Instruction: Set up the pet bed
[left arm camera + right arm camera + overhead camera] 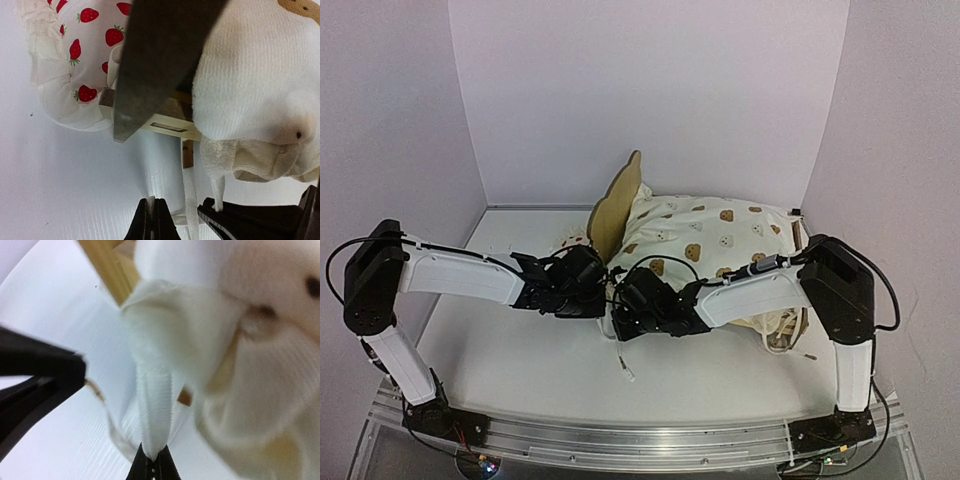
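The pet bed (618, 202) stands at the table's middle, its plywood headboard up and at the left. The cream bear-print cushion (712, 232) lies on it and hangs over its near corner. My left gripper (603, 302) is at that corner, shut on a thin white cushion tie (149, 201). The left wrist view shows the wooden frame (170, 126) and shaded headboard above it. My right gripper (618, 322), close beside the left one, is shut on a wider white cushion tie (155, 400) that runs taut up to the cushion (240, 340).
The strawberry pillow (572, 240) lies on the table left of the headboard, also in the left wrist view (75, 65). A loose tie end (623, 368) trails on the table in front of the grippers. Walls enclose the back and both sides.
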